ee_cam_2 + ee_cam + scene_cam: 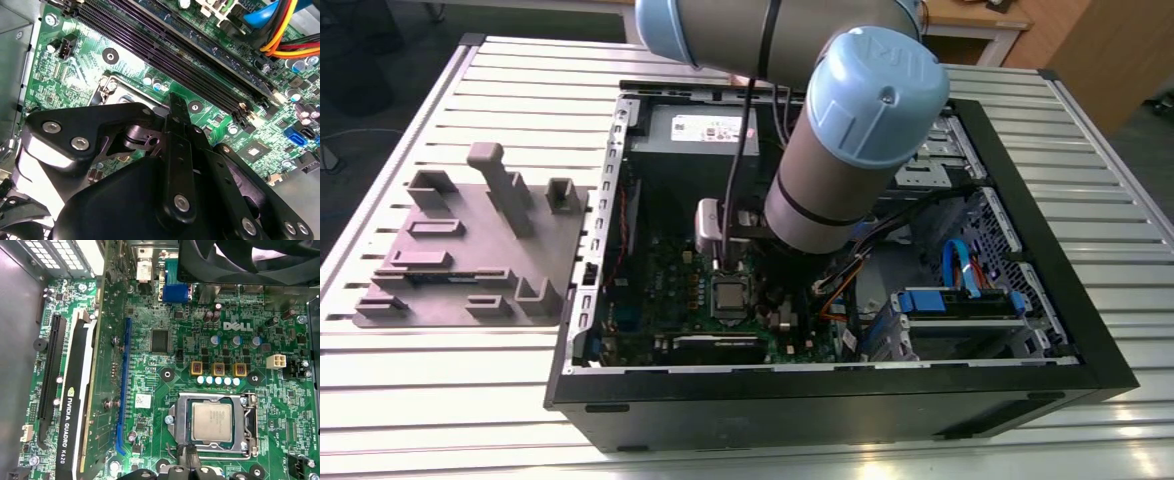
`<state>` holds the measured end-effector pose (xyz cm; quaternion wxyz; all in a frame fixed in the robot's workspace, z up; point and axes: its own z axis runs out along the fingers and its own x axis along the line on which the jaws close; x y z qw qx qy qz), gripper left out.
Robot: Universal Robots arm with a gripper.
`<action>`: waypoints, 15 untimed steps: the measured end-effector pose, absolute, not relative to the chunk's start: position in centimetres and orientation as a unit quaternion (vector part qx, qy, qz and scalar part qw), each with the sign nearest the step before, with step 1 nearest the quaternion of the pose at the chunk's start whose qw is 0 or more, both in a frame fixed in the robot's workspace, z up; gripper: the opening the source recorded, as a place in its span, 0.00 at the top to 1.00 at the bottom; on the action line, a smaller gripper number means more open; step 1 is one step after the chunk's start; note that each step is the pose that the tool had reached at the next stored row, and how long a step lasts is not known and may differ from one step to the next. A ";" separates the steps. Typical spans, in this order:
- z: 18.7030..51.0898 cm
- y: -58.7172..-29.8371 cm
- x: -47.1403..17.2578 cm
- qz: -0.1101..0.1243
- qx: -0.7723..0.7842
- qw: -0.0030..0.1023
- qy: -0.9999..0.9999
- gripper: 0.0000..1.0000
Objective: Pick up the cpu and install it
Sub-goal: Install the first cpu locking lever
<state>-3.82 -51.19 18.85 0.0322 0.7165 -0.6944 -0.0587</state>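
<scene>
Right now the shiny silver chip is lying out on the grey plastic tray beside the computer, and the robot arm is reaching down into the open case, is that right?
Not quite. The cpu sits in its socket on the green motherboard, as the first wrist view shows, not on the grey tray. The arm does reach down into the open computer case.

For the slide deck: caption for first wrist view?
Square silver-topped cpu seated in its metal socket frame on the green motherboard.

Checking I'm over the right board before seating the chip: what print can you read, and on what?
On the motherboard: white maker's mark, not quoted.
On the graphics card: white lettering along its edge, not quoted.
On the cpu: top marking too faint to read.
On the power supply label: too small to read.
</scene>
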 end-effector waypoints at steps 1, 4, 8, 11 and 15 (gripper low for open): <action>18.8 -51.2 -3.8 -0.059 0.717 0.032 -0.694 0.89; 18.8 -51.2 -3.7 -0.059 0.717 0.032 -0.694 0.89; 18.8 -51.2 -3.6 -0.059 0.717 0.032 -0.694 0.89; 18.7 -51.2 -3.5 -0.059 0.717 0.032 -0.694 0.89; 18.6 -51.2 -3.4 -0.059 0.717 0.032 -0.694 0.89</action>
